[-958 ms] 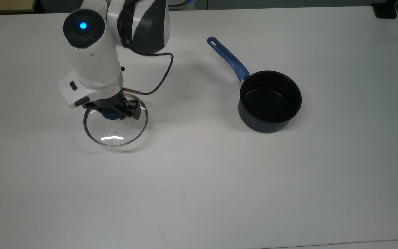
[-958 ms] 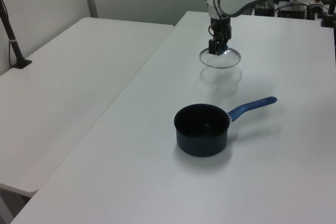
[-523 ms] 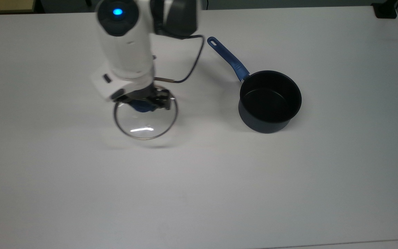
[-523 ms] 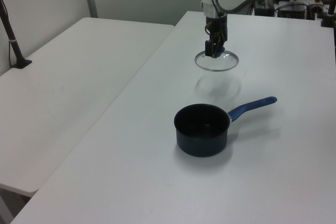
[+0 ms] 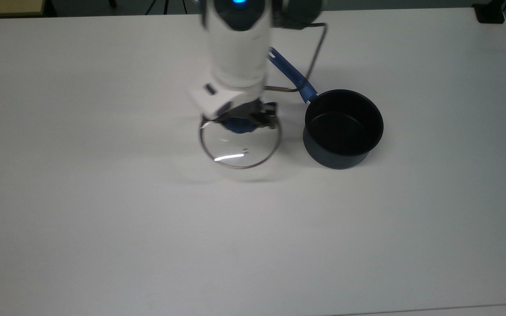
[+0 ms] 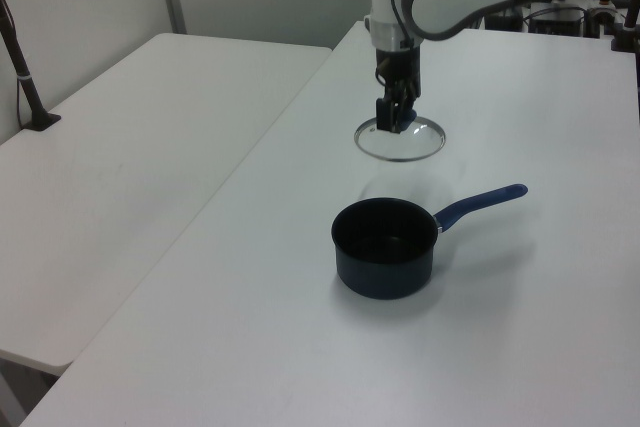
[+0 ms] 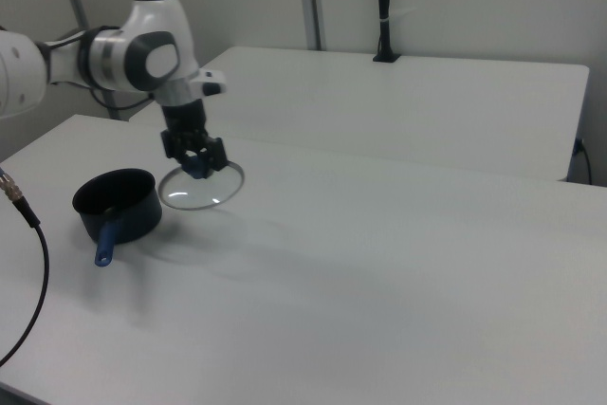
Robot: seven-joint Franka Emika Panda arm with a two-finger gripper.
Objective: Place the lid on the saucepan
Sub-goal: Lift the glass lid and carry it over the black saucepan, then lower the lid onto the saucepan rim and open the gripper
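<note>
Here the gripper (image 5: 246, 122), fingers clamped on the blue knob, holds the lid (image 5: 240, 147) level above the table (image 5: 103, 219), just at the top view's left of the saucepan (image 5: 343, 128), likely so it clears the rim.

Lid (image 5: 240, 147): clear glossy glass, thin metal rim, blue knob. Saucepan (image 5: 343, 129): dark matt body, glossy blue handle. Table (image 5: 103, 219): smooth matt white. Arm (image 5: 237, 48): glossy white plastic shell.

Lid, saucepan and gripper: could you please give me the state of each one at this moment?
lid: held by its blue knob, clear of the table, not yet over the pan.
saucepan: upright on the table, uncovered, nothing inside.
gripper: shut on the lid's knob, pointing down.
</note>
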